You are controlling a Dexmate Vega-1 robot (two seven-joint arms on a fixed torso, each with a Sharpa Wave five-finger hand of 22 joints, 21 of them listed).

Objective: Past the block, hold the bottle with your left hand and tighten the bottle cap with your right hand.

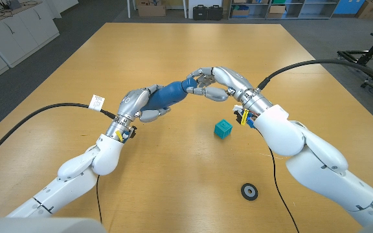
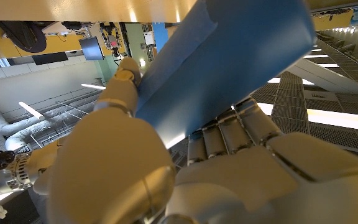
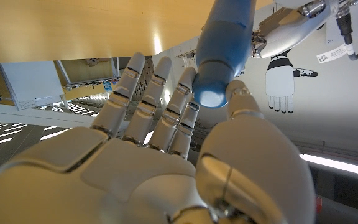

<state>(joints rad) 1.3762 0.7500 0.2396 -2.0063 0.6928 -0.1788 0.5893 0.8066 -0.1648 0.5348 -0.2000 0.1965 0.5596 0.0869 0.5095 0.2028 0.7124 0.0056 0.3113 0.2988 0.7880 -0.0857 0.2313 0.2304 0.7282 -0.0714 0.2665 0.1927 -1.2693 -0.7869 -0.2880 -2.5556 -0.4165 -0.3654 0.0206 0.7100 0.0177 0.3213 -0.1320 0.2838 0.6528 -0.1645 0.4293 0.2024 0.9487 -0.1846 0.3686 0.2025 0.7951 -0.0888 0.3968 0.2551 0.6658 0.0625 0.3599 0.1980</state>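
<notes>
Head view: the left hand (image 1: 136, 103) grips the blue bottle (image 1: 171, 93) around its body and holds it off the wooden table (image 1: 141, 52), lying nearly level with its neck pointing right. The right hand (image 1: 220, 83) meets it from the right, fingers curled over the bottle cap (image 1: 193, 83) at the neck end, near the middle of the table. In the left wrist view the left hand (image 2: 185, 168) wraps the bottle (image 2: 229, 56), thumb on one side and fingers (image 2: 229, 134) on the other. In the right wrist view the cap (image 3: 215, 84) sits between the thumb and fingers (image 3: 166, 93) of the right hand (image 3: 154, 162), touching them. A teal block (image 1: 223, 128) rests on the table nearer than the hands, just right of centre. A small black ring (image 1: 249, 191) lies nearer still, close to the right forearm.
</notes>
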